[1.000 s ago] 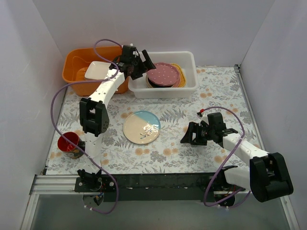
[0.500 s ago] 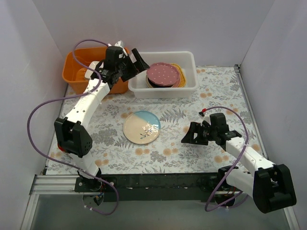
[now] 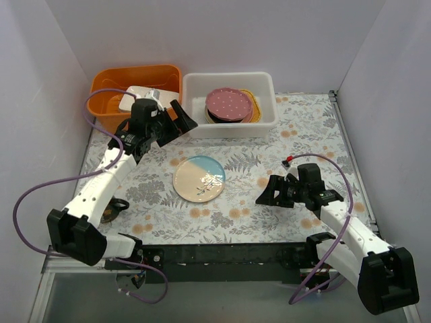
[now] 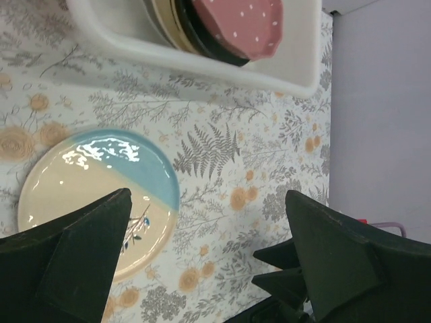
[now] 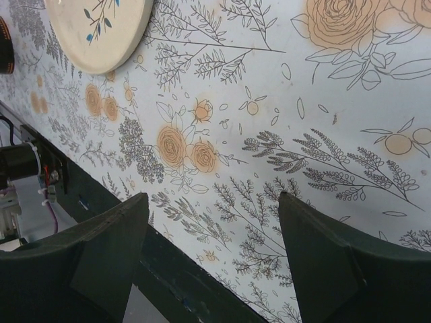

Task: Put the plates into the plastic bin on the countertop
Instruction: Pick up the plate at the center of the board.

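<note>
A cream-and-light-blue plate (image 3: pixel 199 177) lies flat on the fern-printed countertop (image 3: pixel 269 145); it also shows in the left wrist view (image 4: pixel 94 195) and the right wrist view (image 5: pixel 97 30). The white plastic bin (image 3: pixel 229 124) at the back holds a stack of plates with the pink dotted plate (image 3: pixel 229 104) on top, over a black one and an orange one. My left gripper (image 3: pixel 180 119) is open and empty, above the countertop between the bin and the lone plate. My right gripper (image 3: pixel 264 194) is open and empty, right of that plate.
An orange tub (image 3: pixel 108 87) at the back left holds a white rectangular dish (image 3: pixel 138 99). A red cup (image 3: pixel 111 212) is mostly hidden under my left arm at the left. White walls enclose the table; a black rail (image 3: pixel 222 256) runs along the near edge.
My left gripper has drawn back from over the bin and orange tub toward the near left, now higher over the countertop. The right gripper has barely shifted. The plates have not moved.
</note>
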Motion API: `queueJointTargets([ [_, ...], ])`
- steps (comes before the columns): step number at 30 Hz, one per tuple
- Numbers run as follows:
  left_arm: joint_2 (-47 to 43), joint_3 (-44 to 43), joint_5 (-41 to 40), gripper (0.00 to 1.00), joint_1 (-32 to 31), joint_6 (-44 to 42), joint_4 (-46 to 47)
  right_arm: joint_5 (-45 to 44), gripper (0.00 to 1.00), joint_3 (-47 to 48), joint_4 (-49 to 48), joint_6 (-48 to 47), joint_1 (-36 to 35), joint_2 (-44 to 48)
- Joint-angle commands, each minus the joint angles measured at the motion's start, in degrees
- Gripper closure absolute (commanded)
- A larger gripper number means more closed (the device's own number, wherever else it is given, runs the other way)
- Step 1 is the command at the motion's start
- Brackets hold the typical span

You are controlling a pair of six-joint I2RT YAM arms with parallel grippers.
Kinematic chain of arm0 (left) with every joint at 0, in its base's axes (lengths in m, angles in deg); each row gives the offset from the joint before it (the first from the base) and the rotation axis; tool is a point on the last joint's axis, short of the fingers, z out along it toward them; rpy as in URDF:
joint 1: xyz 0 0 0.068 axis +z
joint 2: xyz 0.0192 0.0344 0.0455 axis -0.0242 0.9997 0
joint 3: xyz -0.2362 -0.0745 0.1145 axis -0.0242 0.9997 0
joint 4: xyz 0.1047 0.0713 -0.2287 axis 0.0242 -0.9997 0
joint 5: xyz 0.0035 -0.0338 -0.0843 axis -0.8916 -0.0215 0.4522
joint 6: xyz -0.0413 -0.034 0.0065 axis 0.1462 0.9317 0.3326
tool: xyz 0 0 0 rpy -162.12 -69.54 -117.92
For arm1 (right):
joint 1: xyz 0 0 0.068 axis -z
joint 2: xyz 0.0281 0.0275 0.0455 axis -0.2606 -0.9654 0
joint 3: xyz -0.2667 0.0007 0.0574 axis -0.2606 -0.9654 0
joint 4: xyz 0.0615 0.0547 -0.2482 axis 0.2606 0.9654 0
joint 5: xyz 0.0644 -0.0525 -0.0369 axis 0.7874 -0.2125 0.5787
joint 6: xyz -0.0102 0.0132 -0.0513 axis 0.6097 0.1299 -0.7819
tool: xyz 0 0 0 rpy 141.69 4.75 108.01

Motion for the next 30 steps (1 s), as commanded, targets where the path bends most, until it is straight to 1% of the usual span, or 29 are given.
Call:
queueJointTargets([
  [1,-7.6,8.2,-1.7,0.02,0.3,2.3,-0.7,0.8,0.15,-0.5,-0.1,0.6,-0.3,0.9],
  [4,-10.4,13.4,-1.5,0.02,0.3,4.4,-0.8,0.9,0.15,-0.8,-0.2,0.8,-0.3,1.1],
  [5,-12.2,16.8,-1.5,0.02,0.3,4.7,-0.8,0.9,0.15,-1.3,-0.4,0.9,-0.3,1.3],
  [8,-15.3,22.6,-1.4,0.02,0.3,6.5,-0.9,1.8,0.15,-2.1,-1.8,2.1,-0.3,1.4],
  [12,-17.4,28.5,-0.7,0.02,0.3,8.1,-0.7,1.8,0.15,-1.6,-2.0,1.3,-0.3,0.2],
  [19,-18.4,33.4,-0.7,0.02,0.3,9.6,-0.6,2.2,0.15,-1.8,-3.5,1.7,-0.3,-0.9],
  [23,-17.4,33.6,-1.2,0.02,0.3,9.2,-1.9,2.5,0.15,-1.6,-3.2,1.6,-0.3,-1.2],
  [30,-16.3,34.3,-0.8,0.03,0.3,9.7,-0.5,2.2,0.15,-1.8,-3.9,1.2,-0.3,-1.8],
])
